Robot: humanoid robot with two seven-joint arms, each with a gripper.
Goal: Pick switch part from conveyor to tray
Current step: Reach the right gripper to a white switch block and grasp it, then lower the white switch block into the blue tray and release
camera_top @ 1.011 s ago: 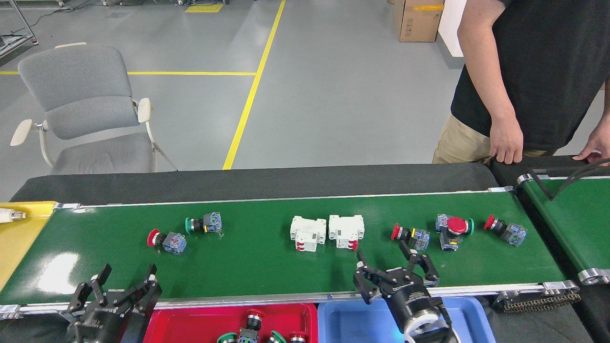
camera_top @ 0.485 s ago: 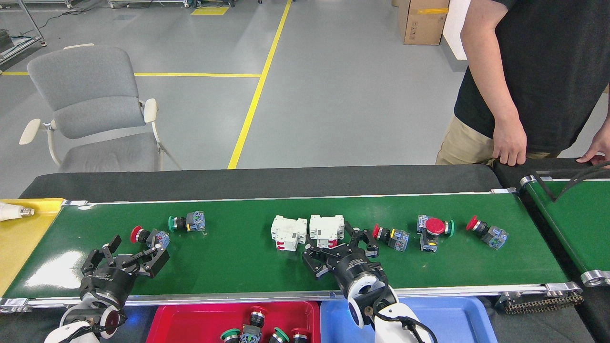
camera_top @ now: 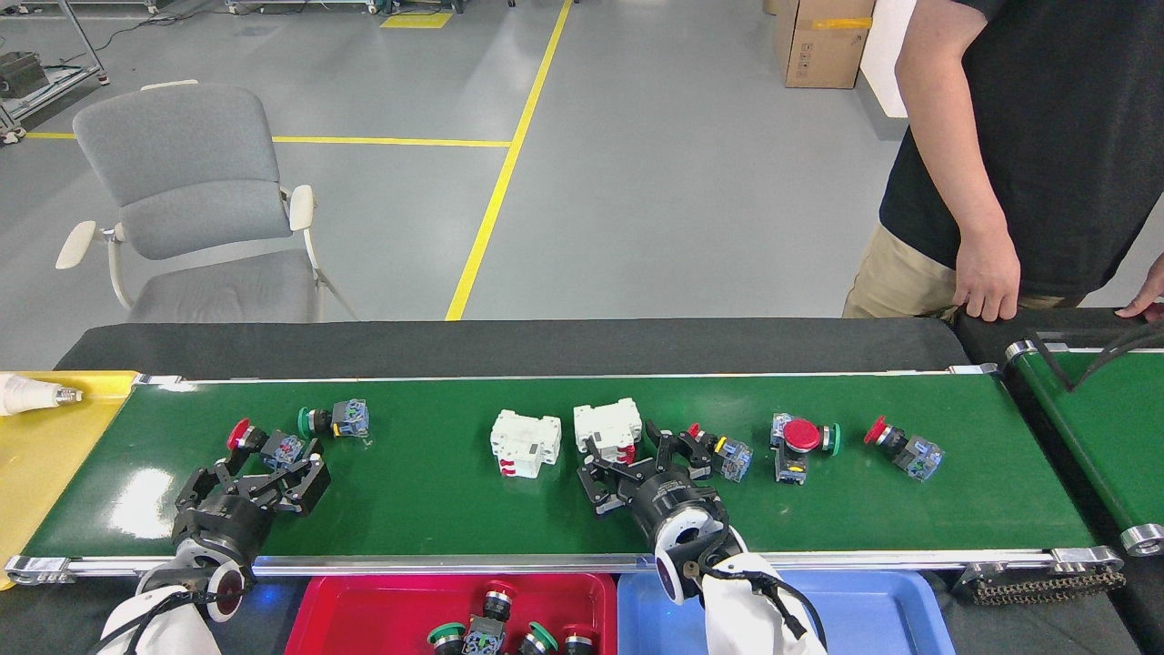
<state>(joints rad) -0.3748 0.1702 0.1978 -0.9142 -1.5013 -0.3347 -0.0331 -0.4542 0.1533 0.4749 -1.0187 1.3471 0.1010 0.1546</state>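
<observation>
At the far left a yellow tray (camera_top: 36, 455) meets the left end of the conveyor (camera_top: 546, 509), and a white part (camera_top: 32, 397) lies at its far edge. My left gripper (camera_top: 264, 466) sits over the belt near its near-left corner, jaws spread wide and holding nothing; a red-capped switch part (camera_top: 264, 443) lies just past its fingertips, and a green-capped switch (camera_top: 333, 420) sits just right of that one. From there to the middle the belt is bare green, glossy, with a white glare patch near the left end. Mid-belt stand two white breakers, the left breaker (camera_top: 525, 442) clear of me, the right breaker (camera_top: 607, 426) straddled by my right gripper (camera_top: 637, 459), whose spread fingers (camera_top: 596, 473) grip nothing. A small red switch (camera_top: 718, 452) lies touching its right finger. Further right lie a big red mushroom switch (camera_top: 800, 441) and another red switch (camera_top: 900, 446), with open belt beyond to the right end roller. Below the near rail sit a red tray (camera_top: 364, 609) holding switches and a blue tray (camera_top: 873, 614). A second green belt (camera_top: 1091, 437) angles off at right. Beyond the far rail, a grey chair (camera_top: 200, 209), a yellow-lined floor, and a person (camera_top: 1018, 136) standing at the far-right corner.
</observation>
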